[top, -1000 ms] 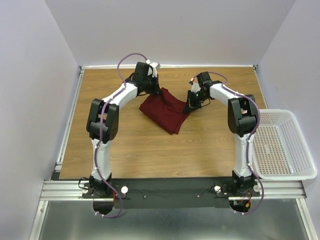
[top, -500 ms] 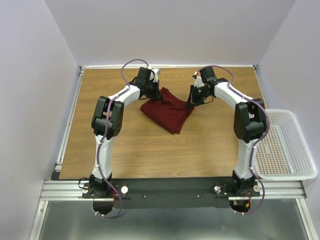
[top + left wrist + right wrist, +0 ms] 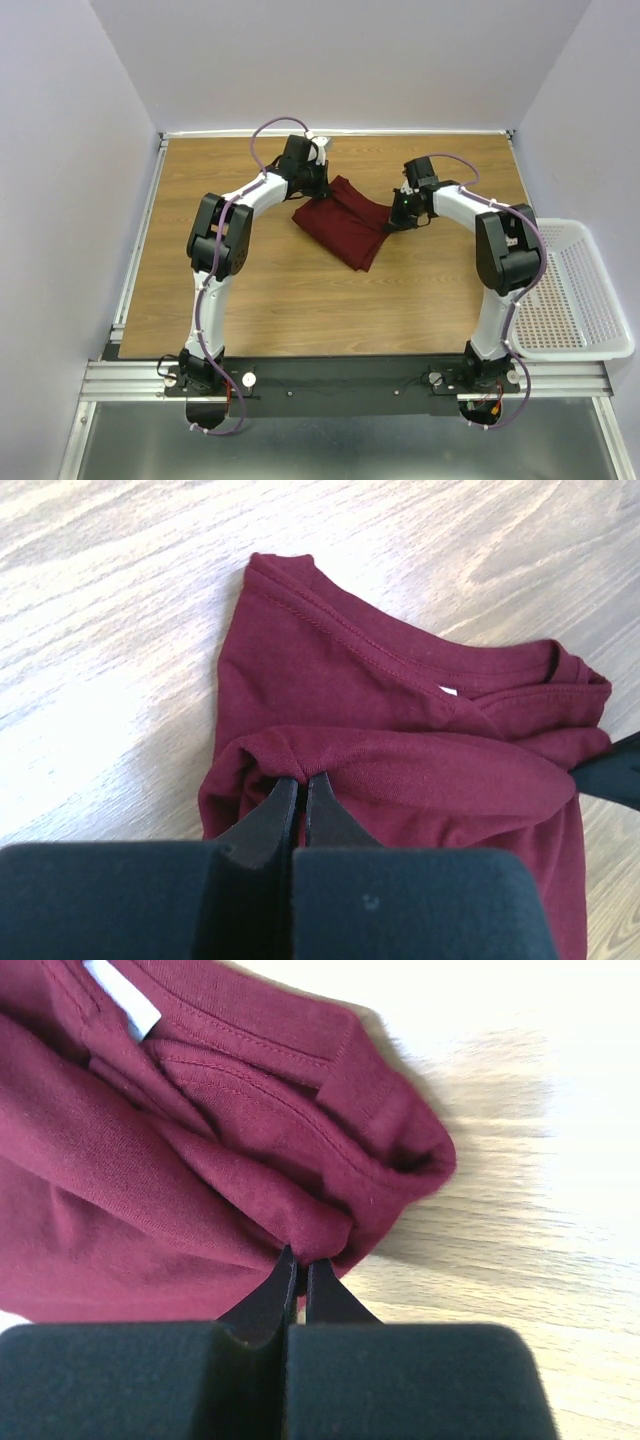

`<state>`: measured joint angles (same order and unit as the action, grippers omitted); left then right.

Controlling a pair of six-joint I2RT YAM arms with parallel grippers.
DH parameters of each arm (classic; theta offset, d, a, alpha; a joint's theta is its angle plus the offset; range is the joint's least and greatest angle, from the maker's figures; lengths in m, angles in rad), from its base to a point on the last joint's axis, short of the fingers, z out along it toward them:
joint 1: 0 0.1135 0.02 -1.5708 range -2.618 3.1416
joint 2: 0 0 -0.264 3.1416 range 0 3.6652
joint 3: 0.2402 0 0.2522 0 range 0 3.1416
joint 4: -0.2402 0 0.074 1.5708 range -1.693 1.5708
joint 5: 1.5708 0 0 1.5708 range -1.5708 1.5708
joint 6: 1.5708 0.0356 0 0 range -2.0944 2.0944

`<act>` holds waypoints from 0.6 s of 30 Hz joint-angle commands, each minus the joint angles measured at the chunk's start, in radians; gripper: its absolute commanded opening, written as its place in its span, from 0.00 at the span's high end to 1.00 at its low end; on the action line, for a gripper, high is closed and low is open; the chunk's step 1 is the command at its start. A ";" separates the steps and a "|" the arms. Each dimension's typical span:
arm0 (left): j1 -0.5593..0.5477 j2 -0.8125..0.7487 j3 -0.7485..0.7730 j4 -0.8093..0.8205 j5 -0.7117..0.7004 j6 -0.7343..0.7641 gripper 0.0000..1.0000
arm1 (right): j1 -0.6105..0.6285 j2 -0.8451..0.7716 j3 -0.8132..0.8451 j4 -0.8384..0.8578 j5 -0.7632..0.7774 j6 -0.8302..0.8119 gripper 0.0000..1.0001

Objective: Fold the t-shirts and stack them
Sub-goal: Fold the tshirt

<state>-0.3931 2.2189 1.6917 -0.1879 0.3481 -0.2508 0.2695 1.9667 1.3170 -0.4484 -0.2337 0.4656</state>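
One maroon t-shirt (image 3: 348, 222) lies bunched and partly folded on the wooden table, at the far middle. My left gripper (image 3: 318, 186) is at its far left corner, shut on a fold of the cloth (image 3: 400, 770). My right gripper (image 3: 396, 218) is at its right corner, shut on a bunched edge (image 3: 300, 1230). The neck hem and a white label (image 3: 122, 1000) show in the right wrist view. The shirt hangs slack between the two grippers and rests on the table.
A white mesh basket (image 3: 570, 290) stands off the table's right edge, beside the right arm. Bare wood table (image 3: 300, 300) lies in front of the shirt. Walls close in on the left, back and right.
Both grippers have moved to the right and a little nearer with the shirt in them. The shirt has shifted right across the table and spread slightly between them.
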 commanded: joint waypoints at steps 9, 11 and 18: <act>0.034 -0.110 -0.079 0.090 -0.113 -0.050 0.78 | -0.015 -0.135 -0.047 0.103 0.229 0.039 0.70; 0.037 -0.123 -0.092 0.094 -0.107 -0.045 0.53 | -0.015 -0.158 -0.050 0.103 0.264 0.038 0.62; 0.037 -0.319 -0.228 0.148 -0.103 -0.074 0.43 | -0.010 -0.277 -0.099 0.129 0.246 -0.010 0.60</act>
<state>-0.3515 2.0552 1.5372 -0.1085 0.2665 -0.3038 0.2615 1.7737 1.2522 -0.3527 -0.0135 0.4919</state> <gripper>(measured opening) 0.570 0.395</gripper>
